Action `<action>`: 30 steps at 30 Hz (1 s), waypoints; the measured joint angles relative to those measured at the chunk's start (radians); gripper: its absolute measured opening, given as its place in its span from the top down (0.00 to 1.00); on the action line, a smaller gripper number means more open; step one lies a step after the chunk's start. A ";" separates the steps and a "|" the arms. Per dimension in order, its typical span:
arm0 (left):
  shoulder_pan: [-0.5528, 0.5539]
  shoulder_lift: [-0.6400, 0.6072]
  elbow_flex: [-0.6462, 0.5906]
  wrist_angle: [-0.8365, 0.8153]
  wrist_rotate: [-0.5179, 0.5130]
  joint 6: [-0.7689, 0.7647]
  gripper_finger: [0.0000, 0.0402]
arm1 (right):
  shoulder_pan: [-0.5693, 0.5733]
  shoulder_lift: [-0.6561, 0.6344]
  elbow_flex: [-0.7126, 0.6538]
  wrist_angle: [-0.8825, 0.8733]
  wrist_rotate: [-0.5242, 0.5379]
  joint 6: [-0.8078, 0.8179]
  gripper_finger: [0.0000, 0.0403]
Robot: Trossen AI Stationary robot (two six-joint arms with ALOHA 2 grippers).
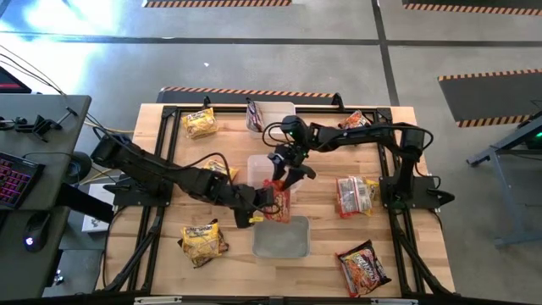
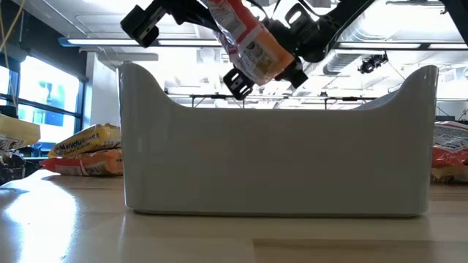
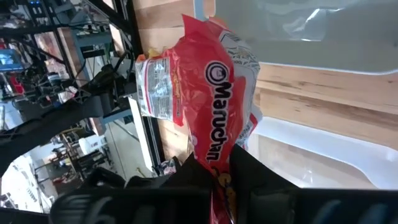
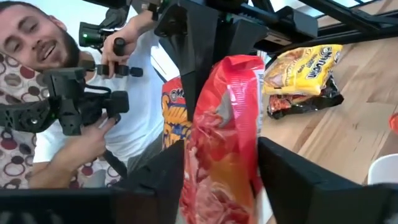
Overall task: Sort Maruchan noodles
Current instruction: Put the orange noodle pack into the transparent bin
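Red Maruchan packet (image 1: 279, 200), mid-worktop, above clear tub (image 1: 281, 238) edge.
Left end effector (image 1: 264, 202) clamps it; right end effector (image 1: 282, 179) straddles its top, fingers parted.

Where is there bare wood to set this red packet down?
Bare wood lies between the yellow crinkly packet pile and the clear plastic tub, and along the near table edge. The centre is crowded: both end effectors meet on the red Maruchan packet above the tub.

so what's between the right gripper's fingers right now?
A red crinkly plastic Maruchan noodle packet stands between the right gripper's fingers, clearest in the right wrist view. The shut left gripper grips its other end, seen in the left wrist view.
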 joint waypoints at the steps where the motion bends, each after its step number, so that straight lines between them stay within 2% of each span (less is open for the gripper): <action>1: 0.000 0.000 0.000 0.002 -0.002 -0.001 0.99 | 0.000 0.000 0.000 0.000 0.002 0.003 0.61; 9: 0.000 0.000 0.000 0.007 -0.038 -0.047 0.99 | -0.001 0.000 0.000 -0.009 0.013 -0.005 0.80; 17: -0.001 0.000 0.000 0.008 -0.139 -0.245 0.95 | -0.027 0.000 0.000 -0.011 0.013 -0.049 0.93; 22: 0.003 -0.025 0.000 -0.032 -0.194 -0.432 0.90 | -0.050 -0.011 0.000 -0.018 0.033 -0.085 0.97; 30: 0.005 -0.068 0.001 -0.099 -0.272 -0.735 0.85 | -0.086 -0.065 0.000 -0.049 0.087 -0.158 0.98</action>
